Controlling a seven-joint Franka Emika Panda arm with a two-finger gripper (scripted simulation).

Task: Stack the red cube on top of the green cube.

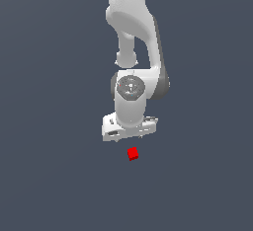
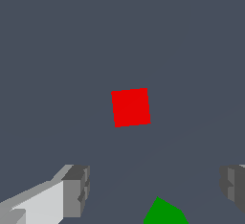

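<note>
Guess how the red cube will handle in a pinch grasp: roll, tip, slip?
The red cube shows flat faces and square edges, so it probably sits still rather than rolling. It looks matte, so slipping seems unlikely. It is far smaller than the open pincer, so an off-centre close might twist or nudge it.

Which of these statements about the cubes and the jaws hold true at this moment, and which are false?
1. The red cube lies on the surface, apart from the gripper. True.
2. The jaws are shut on the red cube. False: they stand wide apart with nothing between them.
3. The green cube shows in the wrist view. True, only partly, at the picture's edge.
4. The red cube already sits on the green cube. False: the two lie apart on the surface.
5. The green cube is plainly seen in the exterior view. False: only the red cube shows there, below the gripper.
</note>
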